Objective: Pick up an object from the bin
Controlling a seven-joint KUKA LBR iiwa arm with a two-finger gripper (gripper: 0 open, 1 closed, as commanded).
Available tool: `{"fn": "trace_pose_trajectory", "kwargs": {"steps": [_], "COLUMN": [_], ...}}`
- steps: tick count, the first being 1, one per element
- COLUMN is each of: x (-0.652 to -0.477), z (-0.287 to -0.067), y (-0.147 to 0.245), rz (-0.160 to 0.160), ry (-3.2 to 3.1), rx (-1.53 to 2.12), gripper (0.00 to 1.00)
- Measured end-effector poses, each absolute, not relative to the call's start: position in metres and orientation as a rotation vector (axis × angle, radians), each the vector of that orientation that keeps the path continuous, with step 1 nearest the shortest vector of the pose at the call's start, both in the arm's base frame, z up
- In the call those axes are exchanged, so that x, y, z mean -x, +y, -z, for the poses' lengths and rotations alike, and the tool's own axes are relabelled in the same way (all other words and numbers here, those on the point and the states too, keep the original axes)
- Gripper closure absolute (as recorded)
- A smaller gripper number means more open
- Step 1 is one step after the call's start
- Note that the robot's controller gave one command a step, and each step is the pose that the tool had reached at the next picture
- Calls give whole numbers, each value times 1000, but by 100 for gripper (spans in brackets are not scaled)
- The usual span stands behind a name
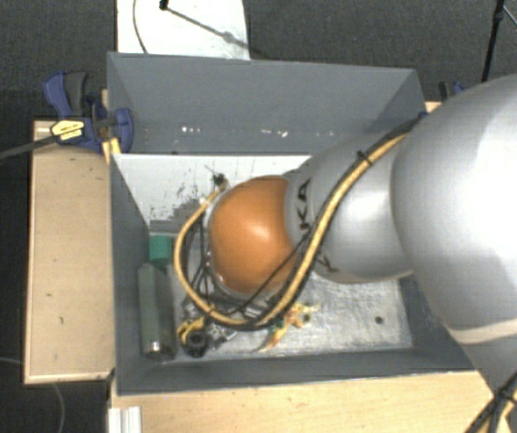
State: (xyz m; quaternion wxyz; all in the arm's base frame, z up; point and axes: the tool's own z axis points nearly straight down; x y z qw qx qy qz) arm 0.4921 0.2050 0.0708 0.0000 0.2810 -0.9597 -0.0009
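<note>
A long dark grey-green cylinder (154,310) lies along the bin's left wall, its pale end toward the front. Just behind it sits a small teal block (161,246). At the front left, a small black and yellow thing (192,336) lies partly under the arm's cables. A small thing with orange and green bits (285,324) lies on the floor near the front middle.
The arm reaches in from the right, and its orange cover with looped yellow and black cables hangs over the bin's left middle, hiding the floor beneath. The bare, scuffed bin floor shows at the front right.
</note>
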Motion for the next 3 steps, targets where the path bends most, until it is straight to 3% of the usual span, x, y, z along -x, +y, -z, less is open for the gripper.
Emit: {"fn": "trace_pose_trajectory", "kwargs": {"steps": [1, 2, 3], "x": [-507, -507, -501], "z": [-177, -177, -215], "y": [202, 202, 203], "rz": [2, 2, 1], "ry": [-3044, -3044, -3039], "rx": [-785, -784, -777], "gripper": [100, 100, 100]}}
